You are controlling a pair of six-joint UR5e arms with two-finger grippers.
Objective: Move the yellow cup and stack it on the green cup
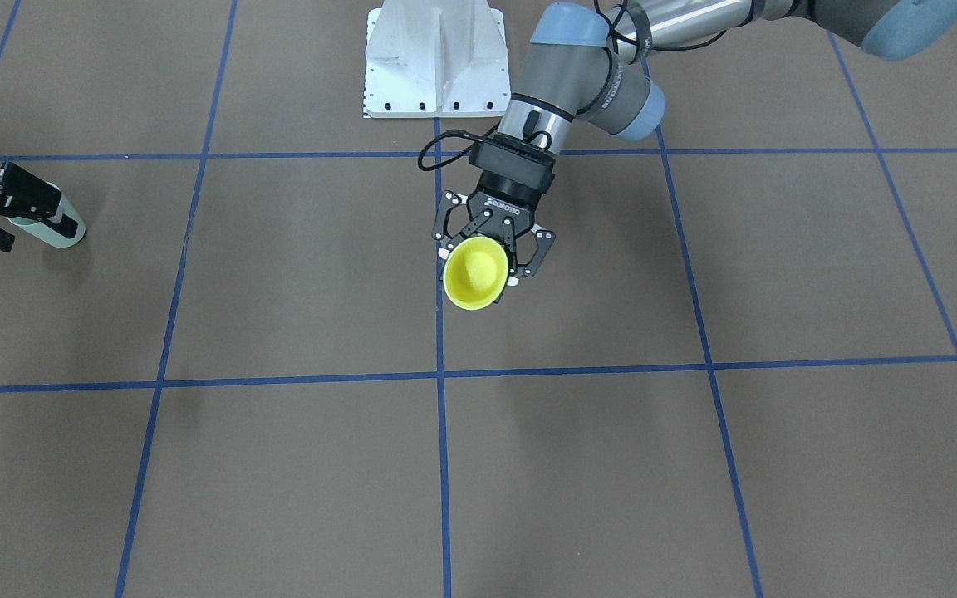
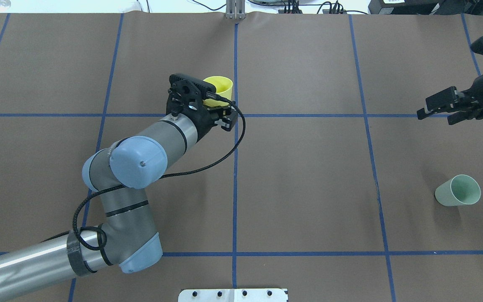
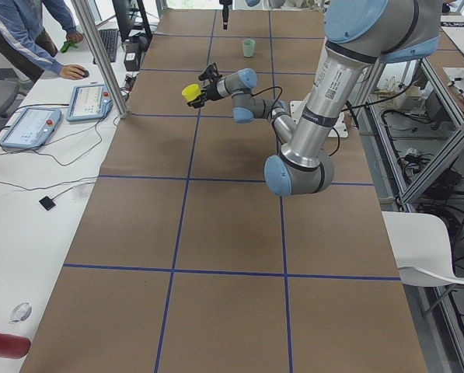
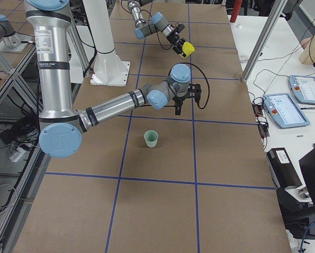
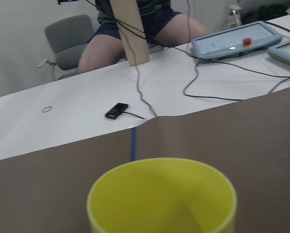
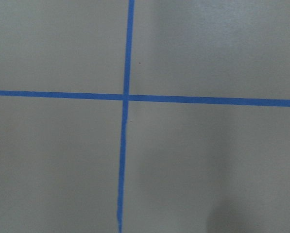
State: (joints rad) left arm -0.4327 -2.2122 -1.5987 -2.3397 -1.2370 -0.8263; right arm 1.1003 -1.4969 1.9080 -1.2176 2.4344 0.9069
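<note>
Yellow cup point(image 1: 472, 281), roughly upright, mouth up, in grip of left hand point(image 1: 481, 262)

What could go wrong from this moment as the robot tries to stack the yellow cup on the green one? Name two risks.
1. The left tool holds the yellow cup in the air, mouth up but tilted somewhat; it might slip or arrive crooked.
2. The green cup stands far off on the right arm's side, the open right tool close by; a handover could drop the cup, or that tool could knock the green cup over.
</note>
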